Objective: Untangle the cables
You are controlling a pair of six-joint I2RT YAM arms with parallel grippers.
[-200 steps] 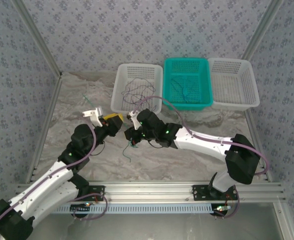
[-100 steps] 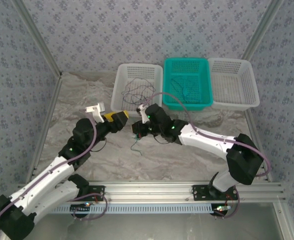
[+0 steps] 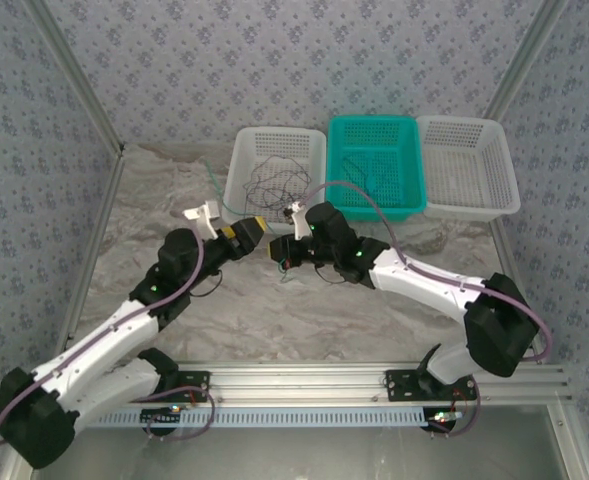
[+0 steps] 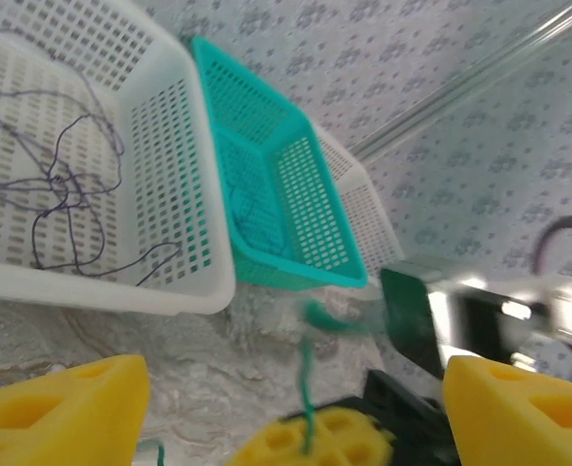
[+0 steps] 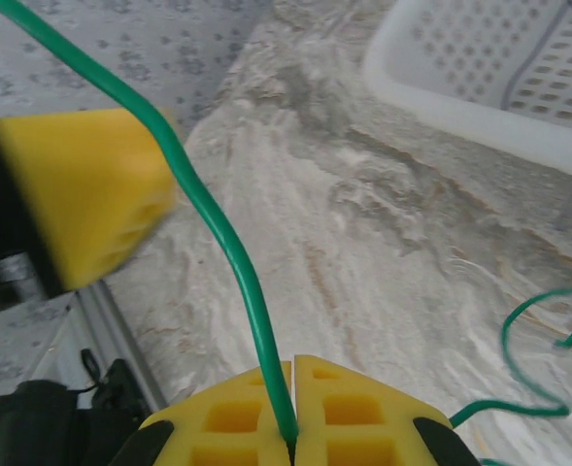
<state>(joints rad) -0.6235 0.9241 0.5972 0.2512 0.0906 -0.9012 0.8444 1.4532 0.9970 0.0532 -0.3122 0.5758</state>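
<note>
Right hand (image 5: 292, 427): clamped tight on the green cable (image 5: 218, 228), yellow pads pressed together.
Left hand (image 4: 290, 413): spread wide, yellow fingers (image 4: 62, 408) well apart, gripping nothing, facing the right hand near the white basket (image 3: 236, 190).
Green cable: climbs out of the right hand's pinch and past one left finger; a loose tail curls over the counter (image 3: 154, 200).
Dark cable (image 3: 274, 180): loose loops lying in the white basket.
Blue cable (image 3: 369, 175): down in the teal basket (image 3: 374, 125) alongside.

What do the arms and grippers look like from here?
The left arm and right arm have white links, black joints and a purple-grey cable looped along each. The left gripper and right gripper carry yellow wedge-shaped pads with moulded holes.
</note>
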